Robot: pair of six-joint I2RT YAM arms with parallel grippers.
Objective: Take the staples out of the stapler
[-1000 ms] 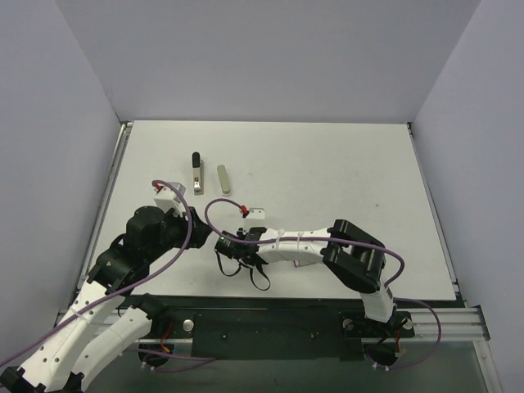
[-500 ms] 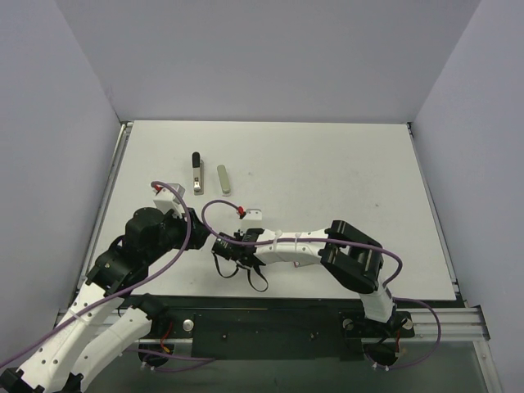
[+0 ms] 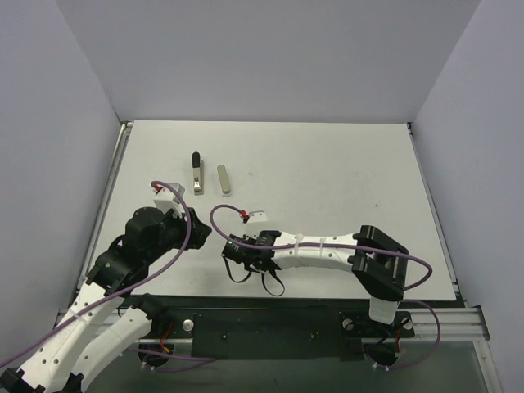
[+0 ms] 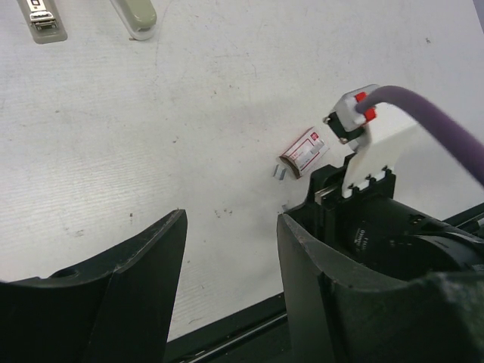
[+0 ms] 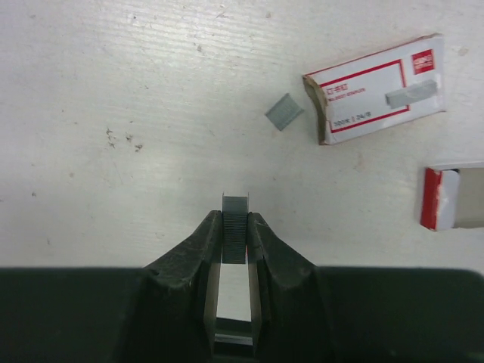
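The stapler (image 3: 196, 173), silver with a black end, lies at the back left of the table, also at the top left of the left wrist view (image 4: 41, 17). My right gripper (image 5: 235, 219) is shut on a short grey strip of staples (image 5: 235, 227), held just above the table near its front edge (image 3: 232, 248). A second small bit of staples (image 5: 284, 112) lies loose beside a red-and-white box (image 5: 374, 87). My left gripper (image 4: 231, 234) stands open and empty to the left of the right one (image 3: 195, 225).
A grey-green bar (image 3: 223, 179) lies right of the stapler. Another small box with a red end (image 5: 454, 198) sits at the right edge of the right wrist view. The right arm's purple cable (image 4: 431, 121) loops close by. The table's front edge (image 4: 227, 321) is just below.
The right gripper's jaws have closed on the strip of staples. Its elbow has swung to the right and the wrist has shifted slightly right. The left arm is still.
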